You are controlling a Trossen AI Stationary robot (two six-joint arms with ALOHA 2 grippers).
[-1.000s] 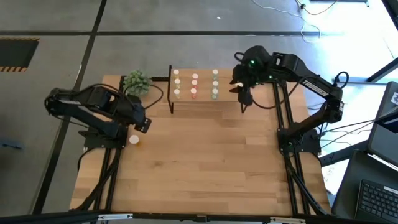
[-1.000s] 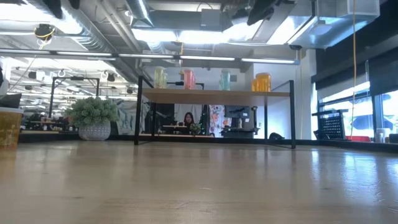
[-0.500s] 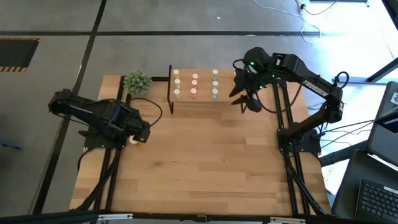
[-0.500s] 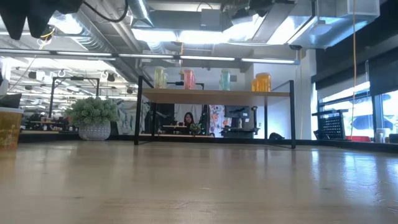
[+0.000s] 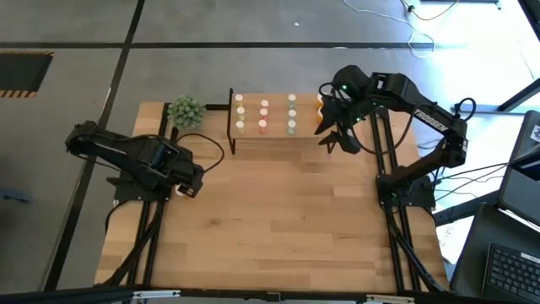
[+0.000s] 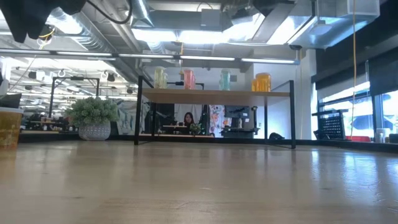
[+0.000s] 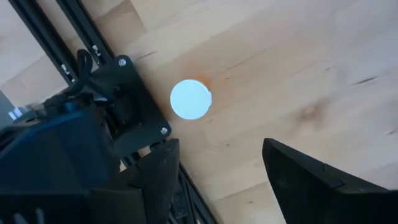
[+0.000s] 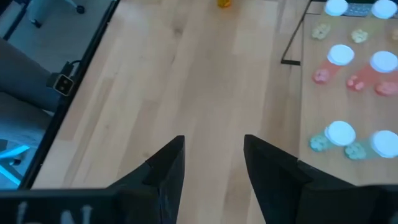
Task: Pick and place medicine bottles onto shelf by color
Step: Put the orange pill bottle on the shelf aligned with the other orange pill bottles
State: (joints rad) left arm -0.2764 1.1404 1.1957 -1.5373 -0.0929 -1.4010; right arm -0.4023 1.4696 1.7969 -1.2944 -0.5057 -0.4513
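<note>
The left gripper (image 5: 192, 180) hangs over the table's left side, at about nine o'clock from the table's centre. Its wrist view looks straight down on a lone bottle (image 7: 191, 99) with a white cap and an orange tint at its edge, standing on the bare wood beside the arm's base plate. The fingers (image 7: 311, 180) stand wide apart with nothing between them, and the bottle lies ahead of the gap, not inside it.

To take this bottle cleanly, the gripper should shift forward until the cap sits midway between the fingers, then drop straight down and close on the body below the cap. The base plate is close beside the bottle, so the finger on that side needs room.

The right gripper (image 5: 336, 139) is at about one o'clock, just off the right end of the shelf (image 5: 275, 138). Its jaws are parted and empty in its wrist view. The shelf (image 6: 214, 94) carries the sorted bottles in yellowish, pink and green columns, with larger orange ones (image 6: 261, 82) at its right end. The lone bottle probably belongs with those, though its colour is hard to judge from above.
</note>
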